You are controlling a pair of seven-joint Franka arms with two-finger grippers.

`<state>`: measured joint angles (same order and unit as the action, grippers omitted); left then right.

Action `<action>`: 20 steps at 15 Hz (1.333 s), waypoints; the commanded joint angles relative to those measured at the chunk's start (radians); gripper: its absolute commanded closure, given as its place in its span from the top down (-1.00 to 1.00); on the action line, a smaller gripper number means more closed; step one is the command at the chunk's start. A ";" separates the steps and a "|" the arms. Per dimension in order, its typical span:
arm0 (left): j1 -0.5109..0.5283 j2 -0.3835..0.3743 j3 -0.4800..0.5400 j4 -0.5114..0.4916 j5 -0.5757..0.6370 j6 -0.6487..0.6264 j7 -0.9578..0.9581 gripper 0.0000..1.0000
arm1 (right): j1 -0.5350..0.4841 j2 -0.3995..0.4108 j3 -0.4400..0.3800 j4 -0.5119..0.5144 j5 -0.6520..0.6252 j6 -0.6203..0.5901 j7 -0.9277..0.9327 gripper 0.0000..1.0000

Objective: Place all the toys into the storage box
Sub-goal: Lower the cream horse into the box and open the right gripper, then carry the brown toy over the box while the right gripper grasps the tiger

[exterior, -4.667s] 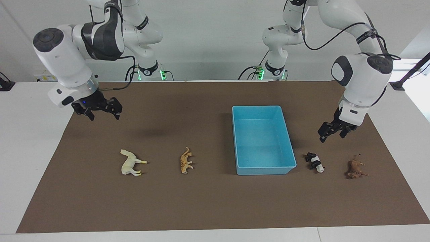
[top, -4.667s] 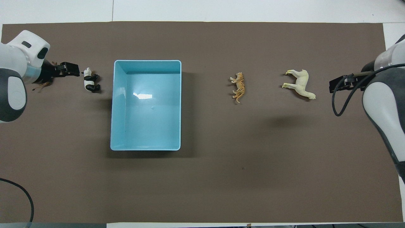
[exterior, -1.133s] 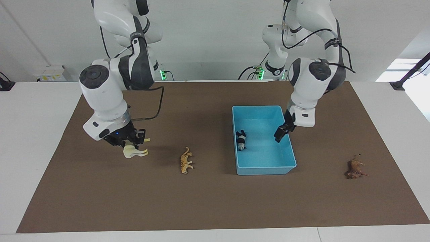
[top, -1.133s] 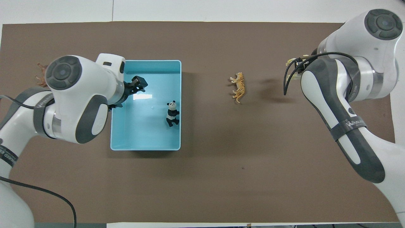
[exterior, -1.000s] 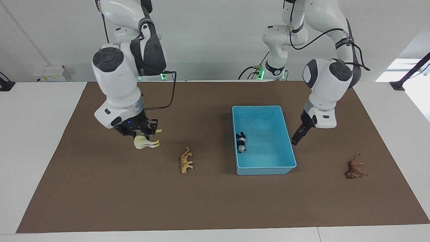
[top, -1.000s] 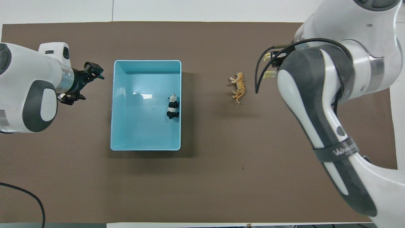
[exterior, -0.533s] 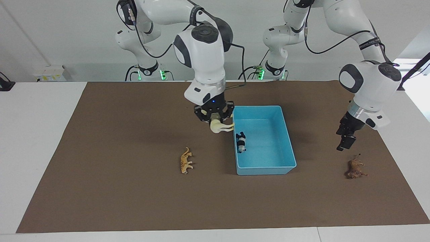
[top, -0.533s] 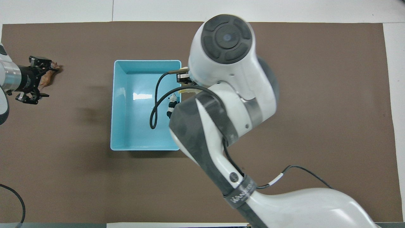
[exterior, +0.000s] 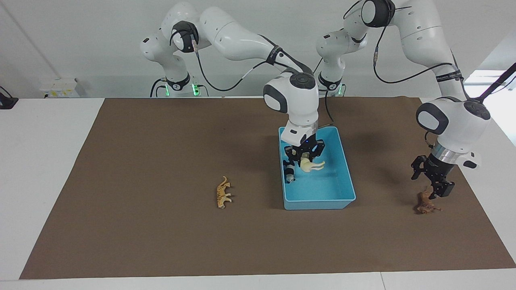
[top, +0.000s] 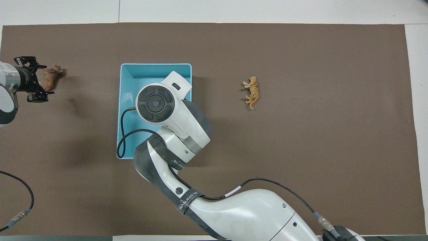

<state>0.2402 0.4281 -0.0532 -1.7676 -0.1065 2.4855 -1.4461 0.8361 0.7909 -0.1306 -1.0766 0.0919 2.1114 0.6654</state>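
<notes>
My right gripper [exterior: 305, 158] is shut on the cream-white horse [exterior: 311, 165] and holds it low inside the light blue storage box [exterior: 318, 200]. The black-and-white panda [exterior: 288, 173] lies in the box beside it. In the overhead view my right arm covers most of the box [top: 153, 64] and hides the gripper, horse and panda. The orange-tan tiger [exterior: 222, 192] lies on the mat toward the right arm's end and shows in the overhead view [top: 252, 91]. My left gripper [exterior: 430, 179] is open just over the reddish-brown animal [exterior: 425, 203], as in the overhead view [top: 29, 79], where the animal [top: 50, 74] lies between its fingers.
A brown mat [exterior: 161, 233] covers the white table [exterior: 40, 161]. The box stands toward the left arm's end. A black cable [top: 23, 201] hangs near the left arm's side.
My right gripper has carried the horse from beside the box's wall to inside the box and lowered it. My left gripper has come down over the reddish-brown animal.
</notes>
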 commanded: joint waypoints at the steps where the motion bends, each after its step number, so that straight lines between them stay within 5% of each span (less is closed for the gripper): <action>1: -0.002 0.075 0.001 0.062 -0.019 0.061 -0.045 1.00 | 0.000 0.001 -0.012 0.038 0.009 -0.042 0.145 1.00; 5: -0.001 0.144 0.003 0.123 -0.013 0.081 -0.046 1.00 | -0.031 -0.041 -0.012 0.049 0.017 -0.145 0.258 1.00; 10: -0.015 0.176 0.003 0.125 -0.012 0.162 -0.065 1.00 | -0.196 -0.177 -0.011 0.043 0.008 -0.269 0.139 1.00; 16: -0.009 0.208 0.003 0.125 -0.006 0.199 -0.063 1.00 | -0.318 -0.214 -0.037 -0.147 0.005 -0.216 -0.085 1.00; 18: -0.013 0.218 0.003 0.123 -0.004 0.213 -0.062 0.74 | -0.327 -0.232 -0.040 -0.288 0.002 -0.100 -0.121 1.00; 20: -0.007 0.218 0.003 0.122 0.008 0.214 -0.059 0.21 | -0.347 -0.239 -0.038 -0.391 0.005 0.005 -0.145 1.00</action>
<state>0.2381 0.6205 -0.0578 -1.6670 -0.1060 2.6771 -1.4971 0.4991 0.6091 -0.1708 -1.3048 0.0920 2.0128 0.5583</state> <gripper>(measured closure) 0.115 0.000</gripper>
